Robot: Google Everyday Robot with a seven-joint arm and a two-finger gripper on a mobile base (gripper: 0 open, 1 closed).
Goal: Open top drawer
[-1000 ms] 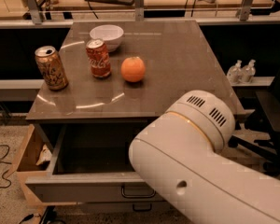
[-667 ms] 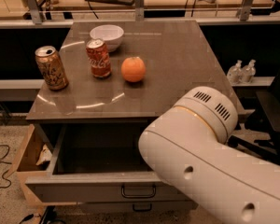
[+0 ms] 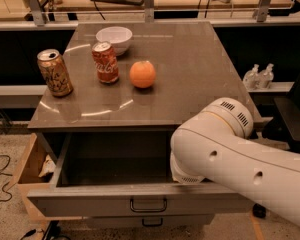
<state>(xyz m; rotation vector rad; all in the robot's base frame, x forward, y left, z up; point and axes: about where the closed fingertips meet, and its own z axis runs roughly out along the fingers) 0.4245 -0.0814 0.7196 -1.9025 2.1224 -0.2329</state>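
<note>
The top drawer is pulled out from under the grey cabinet top. Its grey interior shows and looks empty. Its dark loop handle sits at the centre of the front panel. My white arm reaches in from the right over the drawer's right front corner. My gripper is hidden behind or below the arm and does not show. A narrower drawer with a similar handle sits below, closed.
On the cabinet top stand a gold can, a red cola can, an orange and a white bowl. A cardboard box sits left of the drawer. Two small bottles and a black chair are at the right.
My arm has drawn back to the right, uncovering the drawer's front panel and handle. The drawer stays pulled out.
</note>
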